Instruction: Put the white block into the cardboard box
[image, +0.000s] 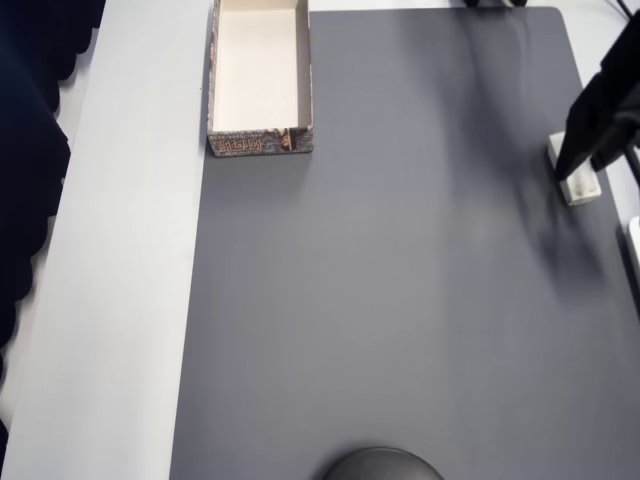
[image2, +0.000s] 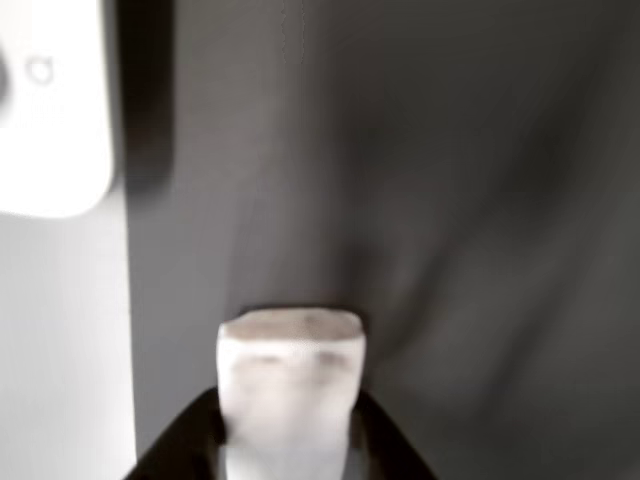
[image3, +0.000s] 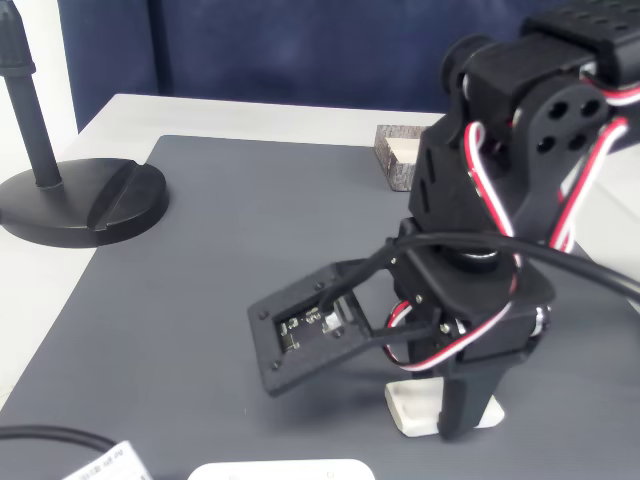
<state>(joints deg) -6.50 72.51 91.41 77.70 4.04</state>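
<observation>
This looks like a lab or office desk set up for robot trials. A grey mat (image: 400, 300) covers most of a pale white tabletop (image: 130, 300), and a black stand with a round base (image3: 75, 205) sits partly on the mat, overlapping the mat's edge. Behind the far edge hangs a dark blue curtain (image3: 300, 50). The black arm's exposed circuit board (image3: 315, 325) and red-white wiring (image3: 580, 190) fit a test bench.

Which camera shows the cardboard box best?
The overhead view: the box shows nearly whole, open top, cream inside, printed near wall, at the mat's top left. The fixed view catches just a corner of it behind the arm.
</observation>
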